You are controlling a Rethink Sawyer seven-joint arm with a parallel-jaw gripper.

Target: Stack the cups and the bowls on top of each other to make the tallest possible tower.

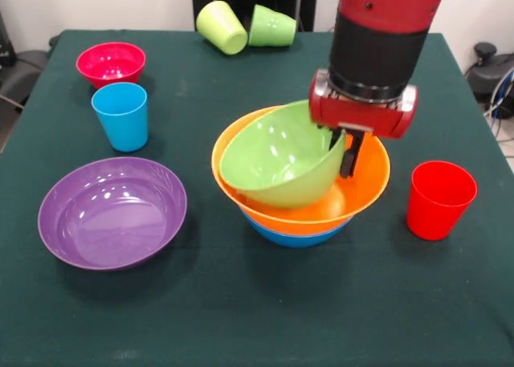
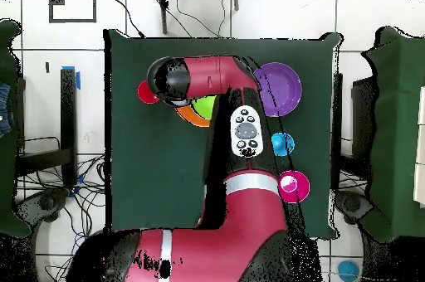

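Note:
A large orange bowl sits on a blue bowl at the table's middle; its rim also shows in the overhead view. A green bowl lies tilted inside the orange bowl, its opening facing up and to the left. My gripper comes down from above and is shut on the green bowl's raised right rim. A red cup stands upright to the right. A sky blue cup stands upright at the left. In the overhead view the arm hides the gripper and part of the green bowl.
A wide purple bowl sits at the front left and a small red bowl at the far left. A yellow-green cup and a green cup lie on their sides at the far edge.

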